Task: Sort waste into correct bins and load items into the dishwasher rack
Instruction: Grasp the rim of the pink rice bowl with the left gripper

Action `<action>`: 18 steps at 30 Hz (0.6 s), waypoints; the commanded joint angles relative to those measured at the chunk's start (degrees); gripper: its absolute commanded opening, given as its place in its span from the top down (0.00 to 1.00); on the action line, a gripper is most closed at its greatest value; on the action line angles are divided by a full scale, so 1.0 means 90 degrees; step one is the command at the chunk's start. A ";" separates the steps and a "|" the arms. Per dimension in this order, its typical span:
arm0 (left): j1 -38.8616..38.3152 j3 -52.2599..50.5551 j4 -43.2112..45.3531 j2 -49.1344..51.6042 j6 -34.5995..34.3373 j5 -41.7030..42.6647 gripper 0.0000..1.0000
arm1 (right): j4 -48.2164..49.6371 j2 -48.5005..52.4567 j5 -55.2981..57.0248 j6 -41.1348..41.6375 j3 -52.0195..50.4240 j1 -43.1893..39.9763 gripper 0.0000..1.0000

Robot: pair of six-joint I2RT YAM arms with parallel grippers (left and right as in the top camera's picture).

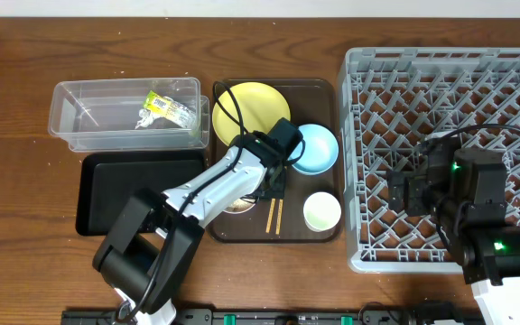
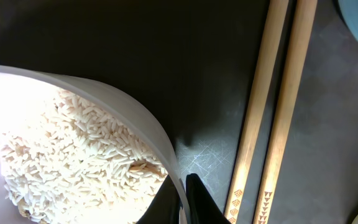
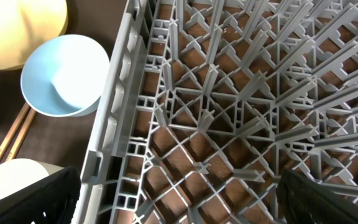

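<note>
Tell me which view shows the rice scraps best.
Left wrist: the rice scraps lie in the white bowl in close-up. Overhead, the left arm hides nearly all of that bowl; the right wrist view shows no rice.

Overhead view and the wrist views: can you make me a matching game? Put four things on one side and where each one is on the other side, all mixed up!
Things:
1. wrapper
2. rice
3. chopsticks
4. right gripper

Places:
A. over the grey rack
B. flat on the brown tray
C. in the clear tub
D. in the white bowl

Pairs: 1-C, 2-D, 3-B, 4-A.
</note>
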 commanded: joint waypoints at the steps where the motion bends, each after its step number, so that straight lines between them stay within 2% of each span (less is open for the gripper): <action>1: -0.0005 0.0022 -0.0134 -0.0134 0.0019 0.0005 0.94 | -0.0017 0.0002 -0.0022 0.0085 0.0121 -0.0041 0.01; 7: 0.0046 0.0287 -0.0539 -0.0947 0.0559 0.0056 0.94 | -0.0024 0.0002 -0.0019 0.0083 0.0121 -0.0041 0.01; 12: 0.0457 0.0287 -0.0843 -0.1846 0.0729 0.0124 0.94 | -0.0032 0.0002 -0.0019 0.0083 0.0121 -0.0041 0.01; 15: 0.0930 0.0284 -0.1005 -0.2234 0.1239 0.0780 0.94 | -0.0029 0.0002 -0.0019 0.0083 0.0121 -0.0041 0.01; 18: 0.1710 0.0282 -0.1229 -0.2441 0.1914 0.1911 0.94 | -0.0036 0.0002 -0.0019 0.0083 0.0121 -0.0041 0.01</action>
